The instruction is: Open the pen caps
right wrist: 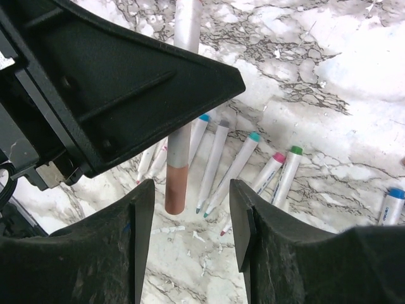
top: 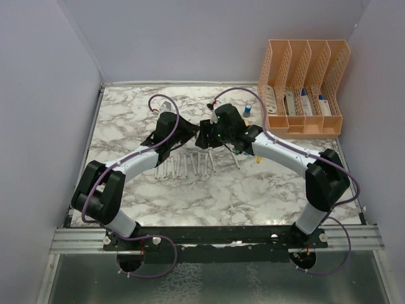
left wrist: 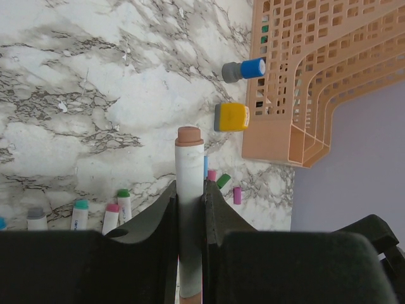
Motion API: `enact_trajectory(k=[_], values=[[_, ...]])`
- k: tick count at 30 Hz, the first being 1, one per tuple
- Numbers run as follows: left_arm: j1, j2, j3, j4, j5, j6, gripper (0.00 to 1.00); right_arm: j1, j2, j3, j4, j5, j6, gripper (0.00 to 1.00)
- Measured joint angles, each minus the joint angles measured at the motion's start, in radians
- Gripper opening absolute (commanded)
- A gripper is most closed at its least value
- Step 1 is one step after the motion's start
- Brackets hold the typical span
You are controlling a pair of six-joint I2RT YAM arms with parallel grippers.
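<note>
My left gripper (left wrist: 190, 187) is squeezed tight on a thin white-grey pen (left wrist: 189, 166). The pen runs straight out between my two fingers (left wrist: 166, 212). A brown end (left wrist: 188, 136) sticks out past them. From my other wrist I see the far end (right wrist: 176, 187) of that same pen, and it is brown too. I think these brown bits are caps, but the view is not good enough for me to be sure.

My right gripper (right wrist: 191, 209) has its jaws apart, with a wide gap between them. The far end of the pen hangs just at that gap, closer to one finger (right wrist: 140, 240). Neither finger touches it.

The peach rack (top: 304, 85) stands at the far right of the marble table (top: 126, 120). Both my grippers meet to the left of the rack.

Under them, left of the rack and nearer my bases, a row of pens (top: 183, 166) lies on the table. Their caps are off: a teal pen (right wrist: 254, 137), a pink pen (right wrist: 279, 157), a green pen (right wrist: 295, 151) and a blue pen (right wrist: 395, 193).

A few loose caps (left wrist: 237, 195), pink, green and purple, lie near the rack's corner. A stubby blue thing (left wrist: 243, 69) and a stubby yellow thing (left wrist: 231, 117) sit right beside the rack's left side.
</note>
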Motion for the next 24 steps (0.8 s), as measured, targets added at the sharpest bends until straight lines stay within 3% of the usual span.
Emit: enact_trajectory(k=[18, 21, 24], values=[[0.000, 0.000, 0.000, 0.000, 0.016, 0.000, 0.00, -0.002, 0.037, 0.042, -0.016, -0.087, -0.009, 0.34], [0.000, 0.000, 0.000, 0.000, 0.016, 0.000, 0.00, -0.002, 0.050, 0.042, -0.016, -0.097, -0.008, 0.27], [-0.001, 0.000, 0.000, 0.000, 0.016, 0.000, 0.00, -0.002, 0.056, 0.042, -0.016, -0.103, -0.004, 0.14]])
